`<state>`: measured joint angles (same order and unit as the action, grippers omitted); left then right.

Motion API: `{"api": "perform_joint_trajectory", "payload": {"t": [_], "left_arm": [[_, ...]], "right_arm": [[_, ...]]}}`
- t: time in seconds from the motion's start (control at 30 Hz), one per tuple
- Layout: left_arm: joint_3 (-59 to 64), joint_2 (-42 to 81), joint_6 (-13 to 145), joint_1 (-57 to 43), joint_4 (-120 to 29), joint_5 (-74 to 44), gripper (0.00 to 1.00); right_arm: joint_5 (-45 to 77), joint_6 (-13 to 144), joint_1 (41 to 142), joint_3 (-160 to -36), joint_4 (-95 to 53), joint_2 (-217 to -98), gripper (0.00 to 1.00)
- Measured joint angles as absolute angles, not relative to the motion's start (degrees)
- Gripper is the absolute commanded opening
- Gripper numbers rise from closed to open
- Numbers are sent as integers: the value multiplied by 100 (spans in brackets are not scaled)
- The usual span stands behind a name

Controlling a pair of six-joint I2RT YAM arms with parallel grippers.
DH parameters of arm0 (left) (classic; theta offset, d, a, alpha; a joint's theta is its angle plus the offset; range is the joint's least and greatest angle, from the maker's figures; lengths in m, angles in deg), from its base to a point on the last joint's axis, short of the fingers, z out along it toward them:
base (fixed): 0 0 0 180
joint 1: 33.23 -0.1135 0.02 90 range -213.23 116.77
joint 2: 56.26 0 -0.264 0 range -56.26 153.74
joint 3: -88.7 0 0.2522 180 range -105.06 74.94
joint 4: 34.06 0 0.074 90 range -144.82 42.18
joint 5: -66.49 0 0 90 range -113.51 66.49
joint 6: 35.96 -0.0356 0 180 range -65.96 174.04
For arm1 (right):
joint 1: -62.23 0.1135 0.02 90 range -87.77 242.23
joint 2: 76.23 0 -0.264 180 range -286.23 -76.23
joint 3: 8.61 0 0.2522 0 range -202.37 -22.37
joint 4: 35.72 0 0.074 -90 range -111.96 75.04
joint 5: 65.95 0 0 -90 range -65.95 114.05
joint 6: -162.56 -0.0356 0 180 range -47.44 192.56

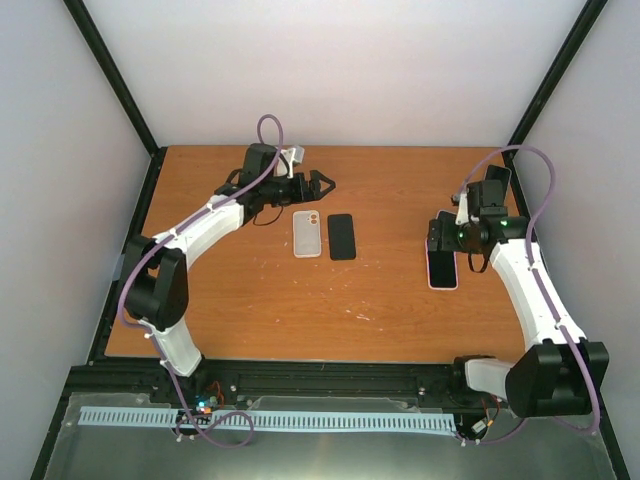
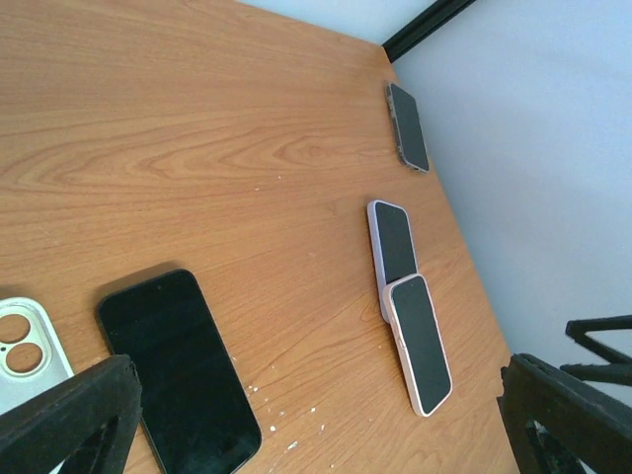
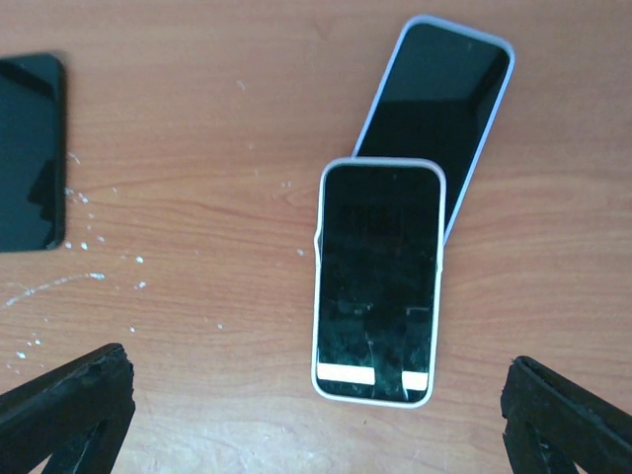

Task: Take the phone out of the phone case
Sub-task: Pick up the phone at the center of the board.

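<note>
Ok, both pincers wide apart, nothing held: L pincer (image 1: 325, 184) upper ctr, R pincer (image 3: 316, 425) over white-cased phone (image 1: 443, 272) at right. Mid-frame, bare black phone (image 1: 342, 237) lies on bench (image 1: 400, 320), just right of empty case (image 1: 307, 235), not touching.

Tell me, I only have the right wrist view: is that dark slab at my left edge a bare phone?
Observer: Yes. The bare phone lies screen up beside an empty case that your view cuts off.
Operator: Any phones beyond what I see?
Observer: One more, a dark phone, lies farther back on the right.
Operator: Where is the other arm?
Observer: The left gripper hovers just behind that case, open and holding nothing.
</note>
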<state>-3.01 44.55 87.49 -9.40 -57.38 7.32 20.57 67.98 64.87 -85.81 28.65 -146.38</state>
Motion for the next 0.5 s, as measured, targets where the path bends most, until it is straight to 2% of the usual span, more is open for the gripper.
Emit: {"api": "perform_joint_trajectory", "payload": {"t": [0.5], "left_arm": [[-211, 4401, 8751, -946, -5640, 645, 100]], "right_arm": [[2236, 6628, 6482, -8091, 2598, -15665, 100]]}}
